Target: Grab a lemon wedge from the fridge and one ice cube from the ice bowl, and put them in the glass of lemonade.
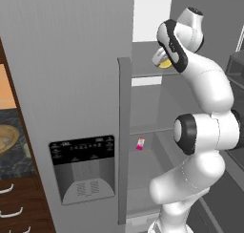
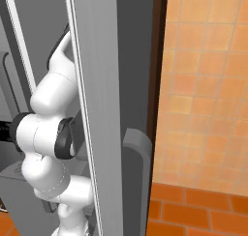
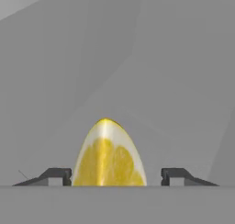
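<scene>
The lemon wedge (image 3: pixel 109 156), bright yellow with its cut face towards me, stands on a grey shelf inside the fridge (image 1: pixel 71 84). My gripper (image 3: pixel 116 176) is open around it: the left fingertip (image 3: pixel 57 175) is at the wedge's edge, and a small gap remains at the right one. From the left base view the hand (image 1: pixel 159 59) reaches onto the upper shelf, with the lemon wedge (image 1: pixel 165 64) showing yellow beneath it. The ice bowl (image 1: pixel 5 139) peeks in at the far left on a dark counter. The glass of lemonade is out of view.
The fridge's right door (image 2: pixel 106 95) stands open beside the arm, its handle (image 2: pixel 138 182) near the base. A small pink-and-white packet (image 1: pixel 140 143) lies on a lower shelf. The left door carries the dispenser panel (image 1: pixel 83 167). Dark drawers (image 1: pixel 14 208) sit at the lower left.
</scene>
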Available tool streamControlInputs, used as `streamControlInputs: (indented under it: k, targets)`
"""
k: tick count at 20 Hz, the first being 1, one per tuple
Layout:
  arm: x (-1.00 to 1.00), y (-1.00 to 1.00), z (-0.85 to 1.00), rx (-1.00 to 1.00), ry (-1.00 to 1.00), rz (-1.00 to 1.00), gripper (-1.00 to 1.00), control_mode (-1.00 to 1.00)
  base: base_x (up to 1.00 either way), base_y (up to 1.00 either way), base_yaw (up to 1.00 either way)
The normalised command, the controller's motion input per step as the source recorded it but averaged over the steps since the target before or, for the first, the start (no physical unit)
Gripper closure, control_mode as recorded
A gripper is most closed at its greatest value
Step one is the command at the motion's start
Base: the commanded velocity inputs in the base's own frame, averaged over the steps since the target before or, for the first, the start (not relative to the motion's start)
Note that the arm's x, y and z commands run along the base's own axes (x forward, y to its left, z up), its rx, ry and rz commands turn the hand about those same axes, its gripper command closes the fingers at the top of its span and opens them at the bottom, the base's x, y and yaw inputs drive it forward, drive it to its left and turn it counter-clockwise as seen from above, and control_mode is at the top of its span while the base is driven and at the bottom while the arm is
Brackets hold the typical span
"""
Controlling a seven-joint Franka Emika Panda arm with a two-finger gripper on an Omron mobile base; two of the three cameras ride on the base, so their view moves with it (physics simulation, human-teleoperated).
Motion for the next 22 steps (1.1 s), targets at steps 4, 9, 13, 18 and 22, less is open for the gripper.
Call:
streamControlInputs:
  k: [4, 9, 13, 18, 22]
  targets:
    - [-0.07, 0.00, -0.06, 0.00, 0.02, 0.00, 1.00, -1.00, 0.00, 0.00, 0.00]
    - [-0.51, 0.07, 0.03, 0.00, -0.08, -0.01, 1.00, -1.00, 0.00, 0.00, 0.00]
    - [-1.00, 0.13, 0.15, 0.00, -0.24, -0.07, 1.00, -1.00, 0.00, 0.00, 0.00]
    - [-1.00, 0.30, 0.00, -0.03, -0.07, -0.13, 1.00, -1.00, 0.00, 0.00, 0.00]
    - [-1.00, 0.01, -0.30, -0.04, 0.00, -0.20, 1.00, -1.00, 0.00, 0.00, 0.00]
